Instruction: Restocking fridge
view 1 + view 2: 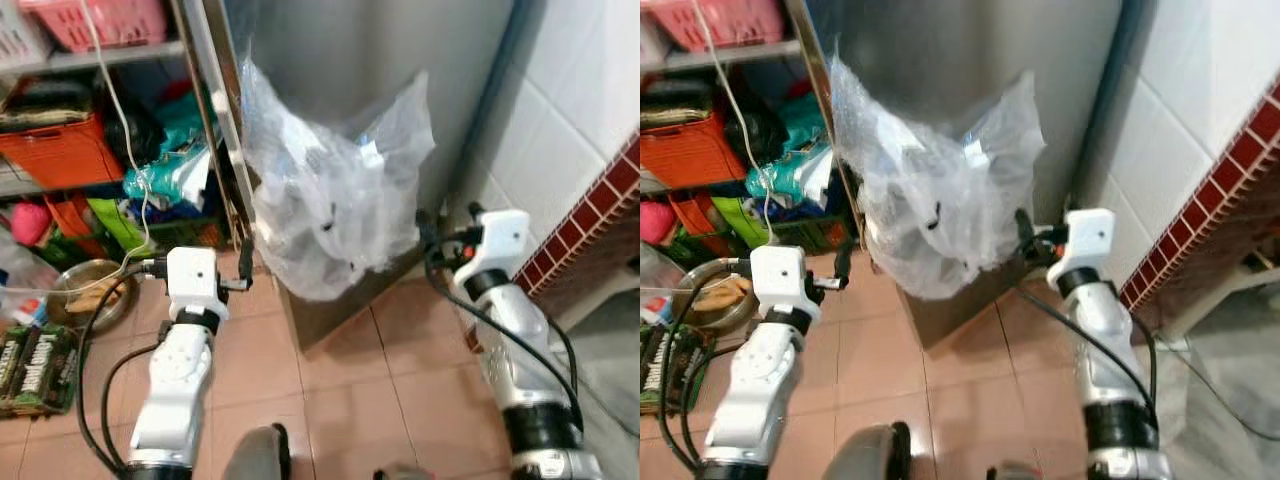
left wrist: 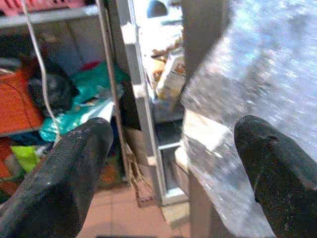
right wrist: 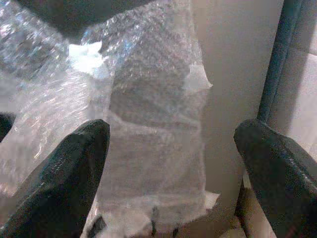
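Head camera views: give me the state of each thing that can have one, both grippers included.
Grey metal fridge door: ajar, shelves visible through the gap in the left wrist view.
Clear bubble-wrap sheet: crumpled, hanging against the door front.
Left gripper: open, empty, near the door's edge.
Right gripper: open, empty, beside the wrap.
Round metal bowl: upright on the floor, holding something.

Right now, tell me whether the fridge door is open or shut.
Open slightly: the left wrist view shows stocked shelves through a gap beside the fridge door.
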Controlling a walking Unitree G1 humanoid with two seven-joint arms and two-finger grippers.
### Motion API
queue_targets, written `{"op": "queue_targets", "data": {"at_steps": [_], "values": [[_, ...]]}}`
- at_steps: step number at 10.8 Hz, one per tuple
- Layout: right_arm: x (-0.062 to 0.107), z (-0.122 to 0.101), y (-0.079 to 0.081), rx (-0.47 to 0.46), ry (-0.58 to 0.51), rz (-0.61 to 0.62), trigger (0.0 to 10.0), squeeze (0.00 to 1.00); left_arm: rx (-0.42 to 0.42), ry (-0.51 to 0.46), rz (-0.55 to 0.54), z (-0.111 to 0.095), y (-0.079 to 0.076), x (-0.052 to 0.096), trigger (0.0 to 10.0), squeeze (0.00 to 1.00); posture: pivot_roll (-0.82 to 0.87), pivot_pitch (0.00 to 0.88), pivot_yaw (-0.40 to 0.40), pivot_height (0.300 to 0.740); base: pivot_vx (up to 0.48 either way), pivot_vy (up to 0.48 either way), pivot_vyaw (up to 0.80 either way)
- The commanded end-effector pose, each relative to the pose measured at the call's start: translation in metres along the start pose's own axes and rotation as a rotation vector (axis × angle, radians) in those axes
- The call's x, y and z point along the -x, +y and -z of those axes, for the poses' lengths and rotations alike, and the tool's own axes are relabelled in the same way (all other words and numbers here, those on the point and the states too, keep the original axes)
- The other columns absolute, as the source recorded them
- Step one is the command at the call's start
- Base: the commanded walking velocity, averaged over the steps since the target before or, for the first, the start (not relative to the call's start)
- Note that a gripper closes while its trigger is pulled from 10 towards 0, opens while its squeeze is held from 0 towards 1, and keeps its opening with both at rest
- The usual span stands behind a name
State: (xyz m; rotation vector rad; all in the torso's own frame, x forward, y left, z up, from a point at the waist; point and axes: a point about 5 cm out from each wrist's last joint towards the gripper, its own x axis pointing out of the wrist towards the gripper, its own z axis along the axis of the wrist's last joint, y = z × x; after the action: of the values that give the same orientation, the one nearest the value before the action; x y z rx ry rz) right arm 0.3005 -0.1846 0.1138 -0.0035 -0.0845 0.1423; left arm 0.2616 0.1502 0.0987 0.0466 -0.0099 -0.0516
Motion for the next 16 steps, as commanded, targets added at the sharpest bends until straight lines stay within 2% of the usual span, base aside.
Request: {"op": "queue_targets", "data": {"at_steps": [1, 3, 4, 5, 6, 8, 9, 11, 16], "values": [[0.003, -0.001, 0.003, 0.019, -0.014, 0.007, 10.0, 0.00, 0.011, 0.039, 0.012, 0.007, 0.001, 0.002, 10.0, 0.00, 0.05, 0.063, 0.034, 0.740, 0.000, 0.000, 0.00], [0.012, 0.006, 0.001, 0.069, 0.001, 0.076, 10.0, 0.00, 0.064, 0.133, 0.062, 0.021, -0.001, 0.002, 10.0, 0.00, 0.04, 0.045, 0.038, 0.740, 0.000, 0.000, 0.40], [0.012, 0.007, 0.003, 0.062, -0.002, 0.093, 10.0, 0.00, 0.058, 0.139, 0.101, 0.022, -0.004, 0.000, 10.0, 0.00, 0.04, 0.044, 0.045, 0.740, 0.000, 0.000, 0.80], [0.010, 0.005, 0.004, 0.045, -0.009, 0.109, 10.0, 0.00, 0.036, 0.122, 0.075, 0.021, 0.001, -0.003, 10.0, 0.00, 0.04, 0.046, 0.052, 0.740, 0.000, 0.000, 0.80], [0.007, 0.005, 0.007, 0.021, -0.010, 0.101, 10.0, 0.00, 0.002, 0.160, -0.015, 0.027, 0.015, -0.008, 10.0, 0.00, 0.04, 0.060, 0.060, 0.740, 0.000, 0.000, 0.00], [0.001, 0.005, 0.014, 0.000, -0.003, 0.080, 10.0, 0.00, 0.010, 0.142, -0.004, 0.022, 0.026, -0.012, 10.0, 0.00, 0.05, 0.069, 0.057, 0.740, 0.000, 0.000, 0.00], [0.000, 0.006, 0.019, -0.009, 0.007, 0.071, 10.0, 0.00, 0.032, 0.140, -0.032, 0.022, 0.030, -0.011, 10.0, 0.00, 0.04, 0.073, 0.059, 0.740, 0.000, 0.000, 0.00], [0.003, 0.012, 0.020, -0.026, 0.035, 0.080, 10.0, 0.00, 0.074, 0.151, -0.032, 0.027, 0.022, -0.008, 10.0, 0.00, 0.04, 0.079, 0.058, 0.740, 0.000, 0.000, 0.00], [0.002, 0.010, 0.014, -0.005, 0.034, 0.100, 10.0, 0.00, 0.098, 0.156, -0.018, 0.027, 0.017, -0.013, 10.0, 0.00, 0.03, 0.079, 0.054, 0.740, 0.000, 0.441, -0.10]]}}
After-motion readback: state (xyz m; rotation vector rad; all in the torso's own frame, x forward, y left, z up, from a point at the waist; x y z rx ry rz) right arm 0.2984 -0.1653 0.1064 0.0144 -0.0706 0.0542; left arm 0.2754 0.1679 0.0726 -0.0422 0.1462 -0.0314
